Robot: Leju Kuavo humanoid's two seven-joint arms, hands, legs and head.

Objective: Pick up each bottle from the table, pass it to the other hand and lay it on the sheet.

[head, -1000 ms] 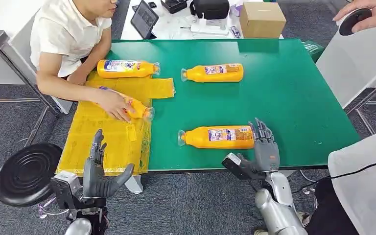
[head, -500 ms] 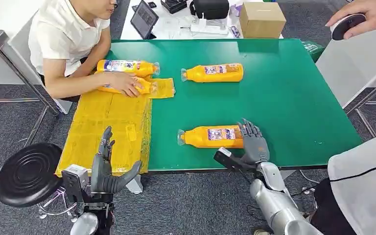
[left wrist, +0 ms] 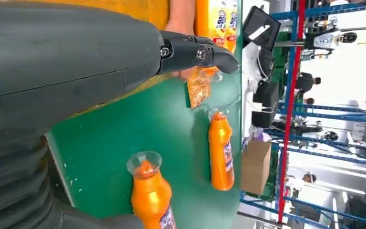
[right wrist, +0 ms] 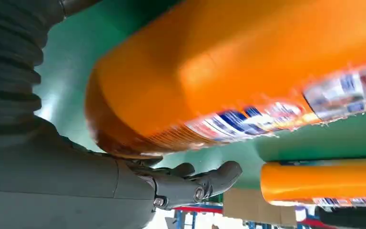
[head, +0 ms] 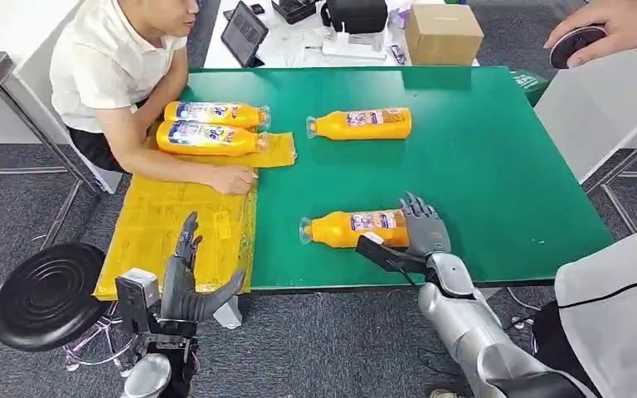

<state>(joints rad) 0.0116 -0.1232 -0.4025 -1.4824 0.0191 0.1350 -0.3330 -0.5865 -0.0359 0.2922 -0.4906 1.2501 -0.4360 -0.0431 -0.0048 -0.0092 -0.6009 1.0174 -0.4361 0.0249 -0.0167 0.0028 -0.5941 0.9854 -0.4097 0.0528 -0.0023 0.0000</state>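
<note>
Lying on its side near the front edge of the green table [head: 498, 166], the nearest orange bottle [head: 352, 228] points its clear cap toward the yellow sheet [head: 174, 224]. The right hand [head: 419, 232] is at the bottle's base end, fingers [head: 421, 217] arched over the top of it and the thumb reaching along the near side; from the right wrist view the base fills the frame just above the thumb [right wrist: 195, 183], but the hand has not closed on the bottle. The left hand [head: 187, 282] hovers above the table's front edge by the sheet's near corner, fingers spread and holding nothing. A second orange bottle [head: 361, 123] lies on the bare green surface farther back. Two more bottles [head: 211, 124] lie side by side at the far end of the sheet, caps pointing right. A seated person's hand [head: 232, 178] rests on the sheet's right edge, just in front of those two bottles.
</note>
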